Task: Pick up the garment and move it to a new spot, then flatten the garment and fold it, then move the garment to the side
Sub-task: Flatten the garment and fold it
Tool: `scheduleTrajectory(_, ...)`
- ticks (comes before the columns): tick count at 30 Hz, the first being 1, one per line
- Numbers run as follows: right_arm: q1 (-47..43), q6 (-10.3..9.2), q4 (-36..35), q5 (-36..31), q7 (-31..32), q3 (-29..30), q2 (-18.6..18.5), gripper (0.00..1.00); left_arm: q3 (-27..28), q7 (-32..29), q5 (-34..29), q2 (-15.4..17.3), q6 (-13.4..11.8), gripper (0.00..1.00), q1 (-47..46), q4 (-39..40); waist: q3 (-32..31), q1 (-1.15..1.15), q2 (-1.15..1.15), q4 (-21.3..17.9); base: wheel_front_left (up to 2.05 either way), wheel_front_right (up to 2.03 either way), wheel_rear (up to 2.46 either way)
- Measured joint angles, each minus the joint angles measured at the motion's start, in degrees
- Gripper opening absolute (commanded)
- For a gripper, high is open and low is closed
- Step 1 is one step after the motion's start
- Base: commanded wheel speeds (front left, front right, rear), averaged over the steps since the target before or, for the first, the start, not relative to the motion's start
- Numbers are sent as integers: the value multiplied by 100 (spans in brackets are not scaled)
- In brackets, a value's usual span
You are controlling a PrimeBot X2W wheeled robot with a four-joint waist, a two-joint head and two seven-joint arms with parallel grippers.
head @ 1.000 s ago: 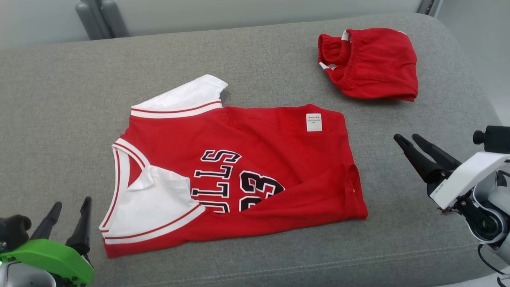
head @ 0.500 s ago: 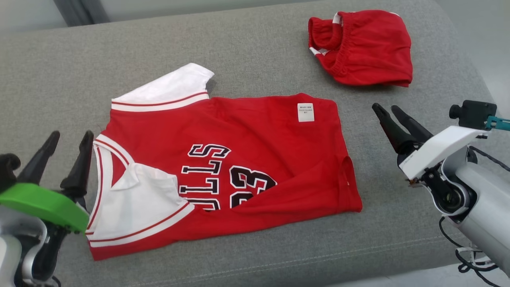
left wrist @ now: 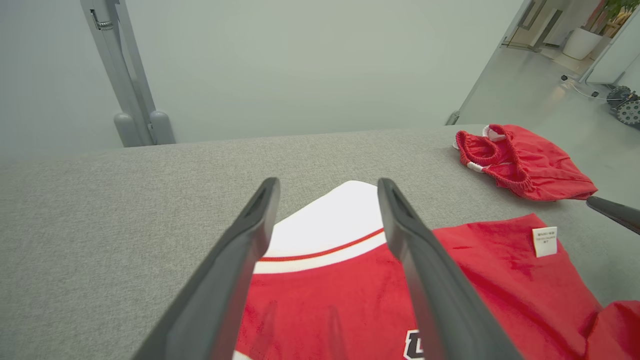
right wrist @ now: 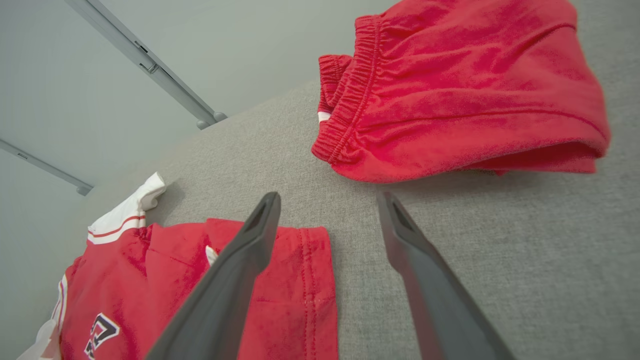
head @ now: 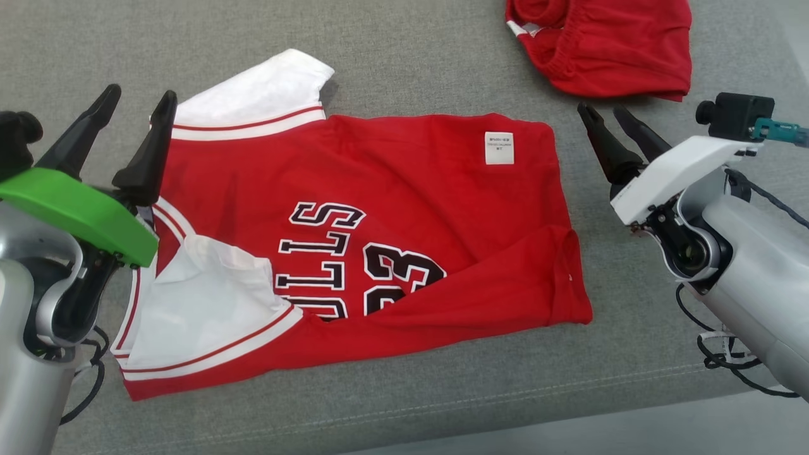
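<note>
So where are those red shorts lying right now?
The red elastic-waist shorts lie at the head view's top right on the grey cushion, beyond the red jersey.

The left pincer [left wrist: 327, 184] hangs over the red jersey [left wrist: 480, 280], its two dark fingers spread wide and empty. The jersey lies on the grey bench [left wrist: 100, 210], and its white sleeve [left wrist: 325, 225] shows between the fingertips. A white label [left wrist: 544, 241] sits near the jersey's far edge. Red shorts [left wrist: 525, 165] lie apart beyond it.

Jersey [head: 411, 189], shorts [head: 619, 50] on grey cushion [head: 411, 63]
</note>
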State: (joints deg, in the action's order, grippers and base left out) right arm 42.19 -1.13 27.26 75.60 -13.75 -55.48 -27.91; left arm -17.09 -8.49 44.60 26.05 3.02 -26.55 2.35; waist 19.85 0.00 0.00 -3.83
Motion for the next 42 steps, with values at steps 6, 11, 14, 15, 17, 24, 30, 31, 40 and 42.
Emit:
scheduleTrajectory(6, 269, -56, 457, -190, 282, -235, 121, 90, -191, -62, -14, -214, 62, 100, -446, -253, 276, 0, 0, 127, 0, 0, 0)
scheduleTrajectory(11, 281, -24, 726, -231, 489, -435, 278, 76, -201, -52, -43, -279, 105, 100, -521, -624, 332, 0, 0, 287, 0, 0, 0)
scheduleTrajectory(14, 319, 76, 798, -232, 637, -526, 326, 65, -191, -18, -43, -312, 108, 100, -527, -760, 303, 0, 0, 328, 0, 0, 0)
scheduleTrajectory(15, 322, 122, 821, -233, 680, -557, 338, 49, -187, -15, -43, -314, 108, 100, -532, -779, 294, 0, 0, 335, 0, 0, 0)
scheduleTrajectory(17, 324, 205, 853, -245, 719, -601, 382, 42, -185, -2, -43, -320, 110, 100, -555, -856, 281, 0, 0, 341, 0, 0, 0)
scheduleTrajectory(24, 385, 424, 966, -300, 732, -668, 570, 8, -185, 7, -43, -350, 159, 100, -672, -1113, 232, 0, 0, 330, 0, 0, 0)
scheduleTrajectory(30, 448, 438, 1174, -302, 528, -544, 766, 0, -67, 56, 82, -367, 194, 100, -747, -1368, 196, 0, 0, 266, 0, 0, 0)
scheduleTrajectory(31, 461, 438, 1216, -301, 464, -498, 777, 0, -18, 57, 133, -378, 203, 100, -748, -1422, 185, 0, 0, 249, 0, 0, 0)
scheduleTrajectory(40, 489, 468, 1394, -255, 110, -186, 911, 0, 37, -263, 213, -210, 210, 100, -962, -1938, 158, 0, 0, -21, 0, 0, 0)
scheduleTrajectory(42, 492, 481, 1391, -255, 108, -166, 983, 0, 49, -391, 263, -167, 210, 100, -1073, -2063, 190, 0, 0, -78, 0, 0, 0)
